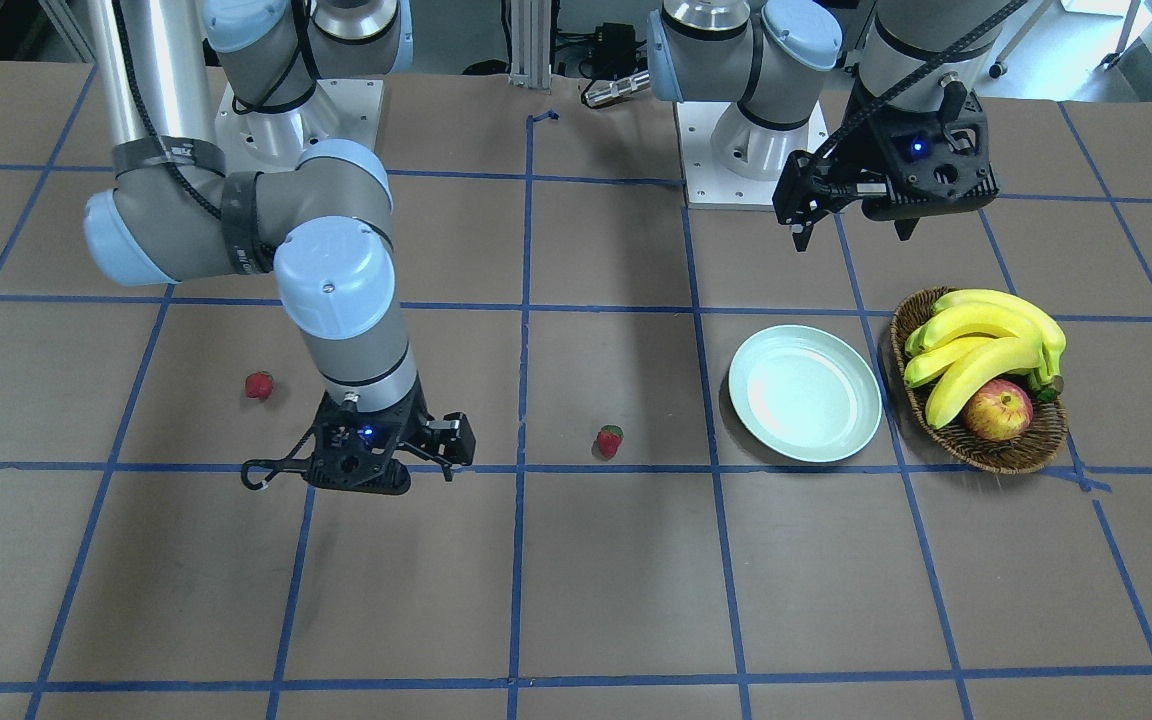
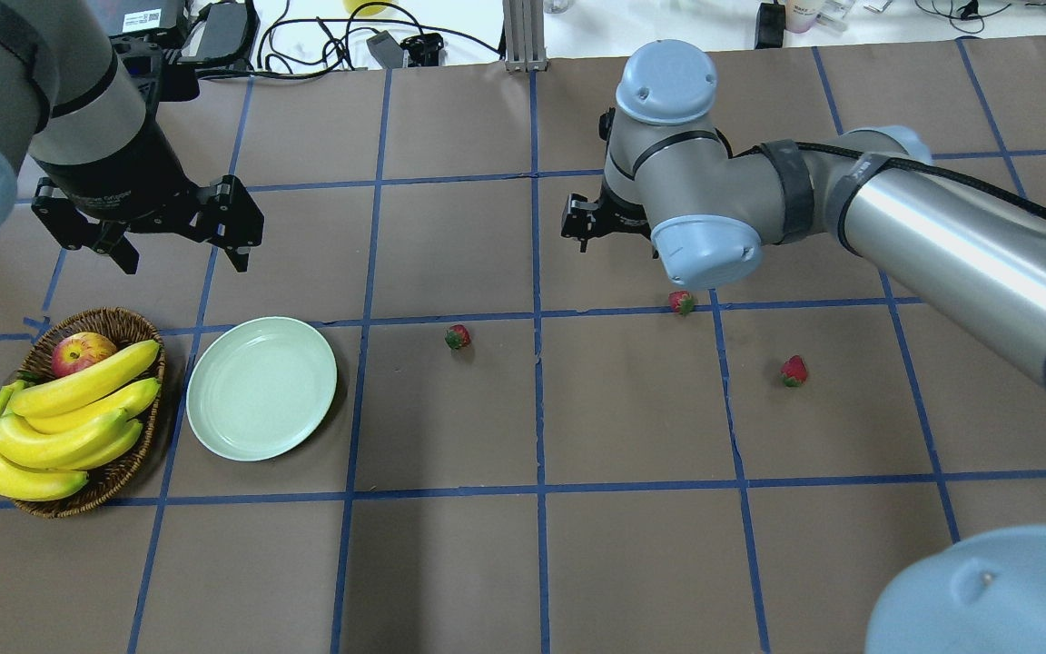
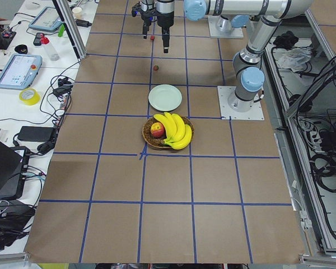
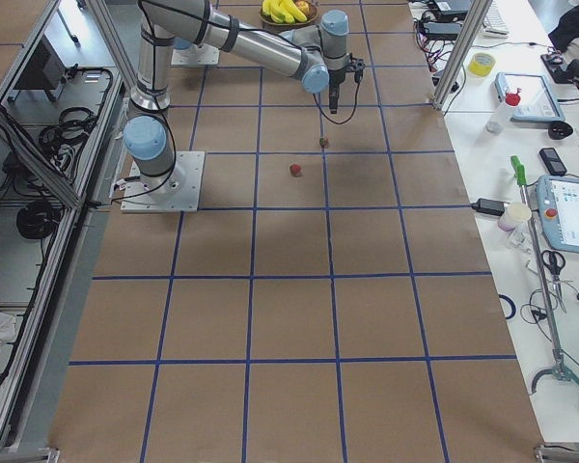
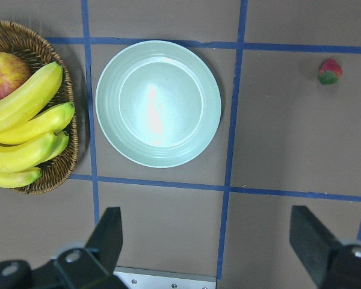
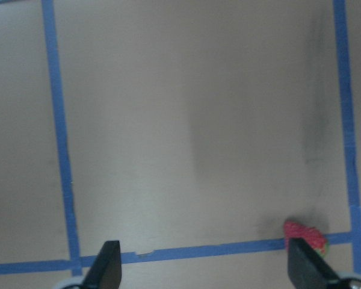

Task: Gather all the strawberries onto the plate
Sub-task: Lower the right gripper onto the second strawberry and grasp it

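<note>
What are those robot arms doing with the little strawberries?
Nothing is picked up yet. All three strawberries lie on the table, and the plate is empty. The right hand hovers open close to one of them. The left hand hangs open near the plate.

The 3 strawberries [image 2: 458,337] lie well apart on open table [image 2: 450,545] — reachable from above. The plate [image 2: 261,389] is open above too; the basket [image 2: 114,320] of bananas [image 2: 60,427] crowds 1 side — just beside its rim.
</note>
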{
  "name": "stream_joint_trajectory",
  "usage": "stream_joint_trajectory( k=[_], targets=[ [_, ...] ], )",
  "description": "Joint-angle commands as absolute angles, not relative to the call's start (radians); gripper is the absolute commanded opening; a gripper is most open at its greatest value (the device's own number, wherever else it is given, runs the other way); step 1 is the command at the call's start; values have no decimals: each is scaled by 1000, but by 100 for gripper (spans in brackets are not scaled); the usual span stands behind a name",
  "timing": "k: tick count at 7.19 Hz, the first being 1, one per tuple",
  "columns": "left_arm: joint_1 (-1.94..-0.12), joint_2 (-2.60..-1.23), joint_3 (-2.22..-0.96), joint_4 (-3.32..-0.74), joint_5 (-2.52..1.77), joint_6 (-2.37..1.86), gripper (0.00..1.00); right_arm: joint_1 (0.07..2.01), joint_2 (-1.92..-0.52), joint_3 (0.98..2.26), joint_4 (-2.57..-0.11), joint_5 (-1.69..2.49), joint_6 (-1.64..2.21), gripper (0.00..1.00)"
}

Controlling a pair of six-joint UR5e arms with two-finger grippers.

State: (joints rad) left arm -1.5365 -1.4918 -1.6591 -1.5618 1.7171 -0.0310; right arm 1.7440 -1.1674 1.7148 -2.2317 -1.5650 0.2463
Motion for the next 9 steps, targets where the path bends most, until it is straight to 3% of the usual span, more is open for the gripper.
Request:
stream_joint_trajectory(
  k=[1, 5, 6, 8, 9],
  targets=[
    [-1529, -1491, -1664, -1551, 1726, -28, 100, 1697, -1161, 1747, -2243, -1642, -19, 96],
    [-1503, -1488, -1689, -1534, 1727, -11, 100, 1675, -1111, 1874, -2375, -1646, -84, 89],
    [-1508, -1489, -1692, -1516, 1723, -5, 100, 1668, -1088, 1875, -2387, -1641, -83, 82],
    [-1487, -1491, -1687, -1488, 1723, -5, 100, 1666, -1092, 1875, -2379, -1640, -68, 33],
    [-1461, -1494, -1707, -1482, 1720, 5, 100, 1666, -1094, 1873, -2375, -1635, -67, 19]
  ],
)
